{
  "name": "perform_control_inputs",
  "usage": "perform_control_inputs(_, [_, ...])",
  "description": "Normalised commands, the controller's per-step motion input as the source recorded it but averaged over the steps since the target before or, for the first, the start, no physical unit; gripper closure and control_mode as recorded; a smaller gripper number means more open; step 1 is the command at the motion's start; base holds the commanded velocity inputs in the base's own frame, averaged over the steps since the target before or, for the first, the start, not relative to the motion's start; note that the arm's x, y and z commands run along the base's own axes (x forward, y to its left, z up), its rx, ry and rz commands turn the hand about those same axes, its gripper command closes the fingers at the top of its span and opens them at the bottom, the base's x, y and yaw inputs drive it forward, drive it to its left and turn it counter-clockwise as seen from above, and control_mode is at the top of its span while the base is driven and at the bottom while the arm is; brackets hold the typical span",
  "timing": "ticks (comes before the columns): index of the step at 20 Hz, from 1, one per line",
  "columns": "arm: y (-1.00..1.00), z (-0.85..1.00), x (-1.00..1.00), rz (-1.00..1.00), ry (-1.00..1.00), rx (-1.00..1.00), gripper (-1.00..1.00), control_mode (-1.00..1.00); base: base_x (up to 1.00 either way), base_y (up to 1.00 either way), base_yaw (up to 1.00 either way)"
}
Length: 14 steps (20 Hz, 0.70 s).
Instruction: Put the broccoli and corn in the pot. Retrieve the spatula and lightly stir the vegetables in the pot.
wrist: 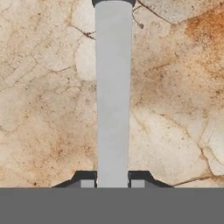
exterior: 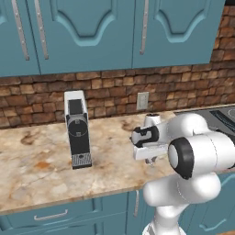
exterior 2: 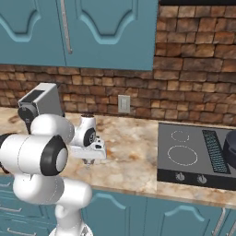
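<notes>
The end effector (wrist: 113,183) is clenched on the slim light-grey spatula handle (wrist: 113,92) above the marbled counter (wrist: 43,109). It looks stiff, light and smooth; gripping nearer the black head would limit swing.

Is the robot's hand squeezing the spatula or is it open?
Squeezing. In the hand view the gripper has both dark fingertips pressed against the spatula's grey handle, over the counter.

base views flank arm, sharing counter (exterior: 41,160)

A matt, smooth light-grey spatula (wrist: 113,94) handle is lying against a mottled, veined stone-look counter (wrist: 48,113); rough brick wall (exterior: 105,89) is backing glossy teal cabinets (exterior: 87,32).
</notes>
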Motion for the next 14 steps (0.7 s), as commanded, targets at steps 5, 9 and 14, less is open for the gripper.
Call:
perform_control_inputs(5, [-0.06, 0.69, -0.6, 0.0, 0.03, 0.0, 1.0, -1.0, 0.0, 0.0, 0.0])
perform_control_inputs(9, [-0.13, 1.0, -0.96, 0.0, 0.02, 0.04, 1.0, -1.0, 0.0, 0.0, 0.0])
perform_control_inputs(14, [0.0, 1.0, -0.94, 0.04, 0.0, 0.01, 1.0, -1.0, 0.0, 0.0, 0.0])
